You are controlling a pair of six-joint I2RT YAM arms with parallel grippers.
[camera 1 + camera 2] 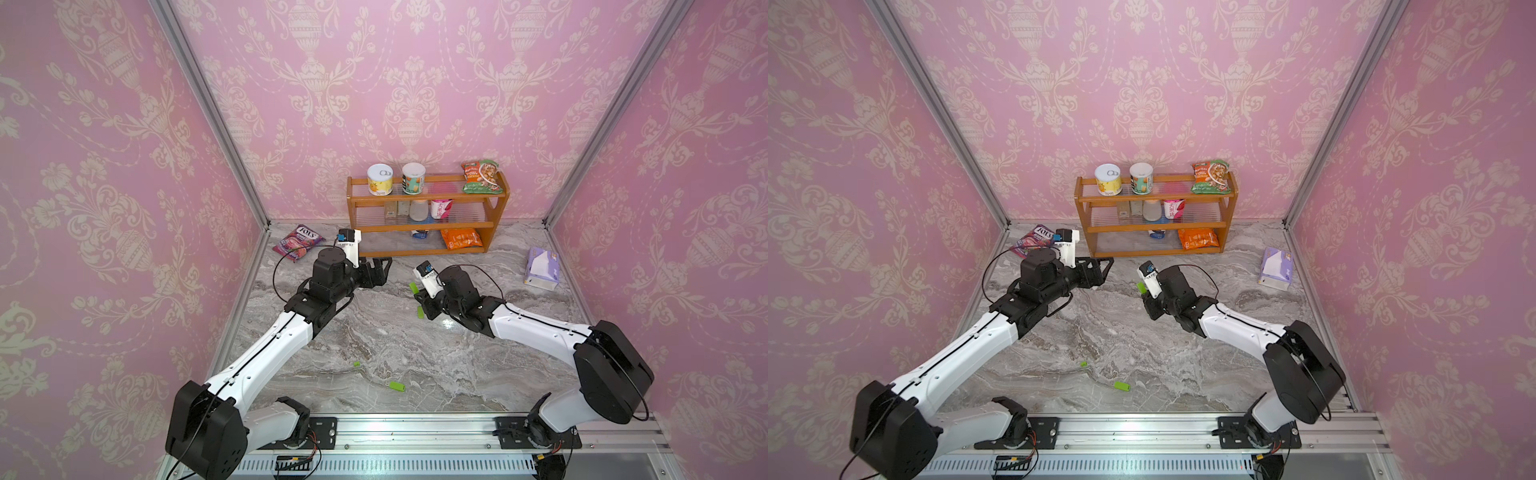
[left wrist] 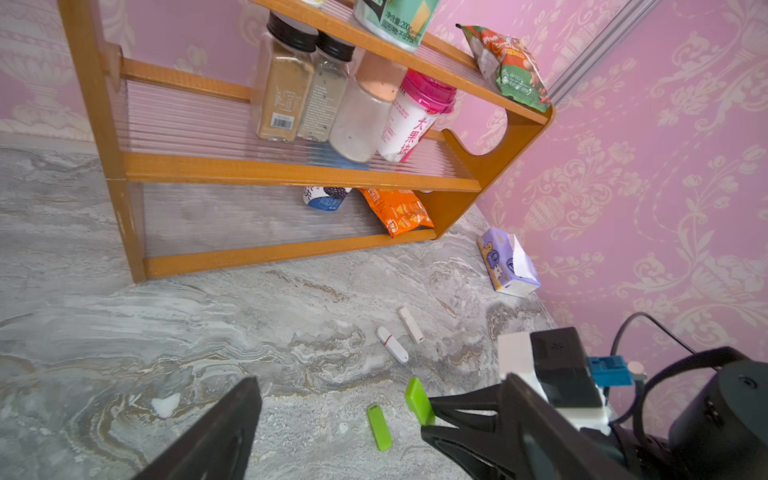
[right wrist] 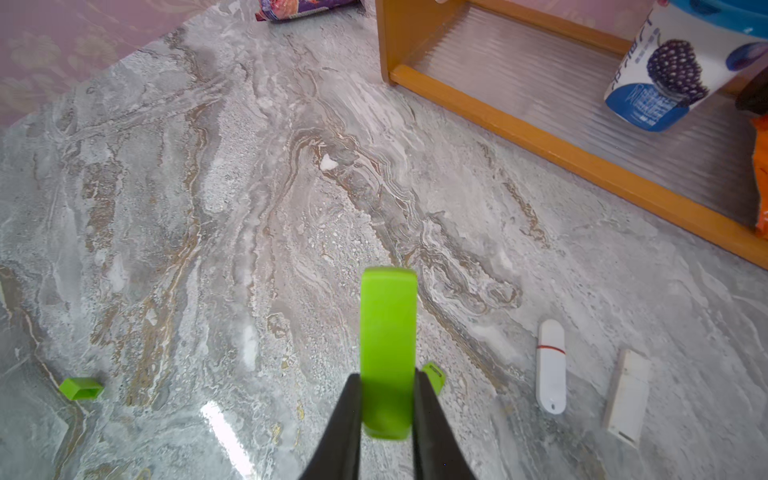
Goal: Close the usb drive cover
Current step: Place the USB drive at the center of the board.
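Our right claw (image 3: 387, 380) is clamped on the bright green plastic USB drive (image 3: 388, 324), holding it off the grey marble table (image 3: 249, 208). The drive looks green from end to end, so we judge its cover seated. Our left claw (image 1: 380, 269) gapes wide and empty nearby. What remains, we think, is setting it down.

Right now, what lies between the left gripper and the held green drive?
Bare table only, in both top views, from left gripper to drive. Another green drive lies off that line.
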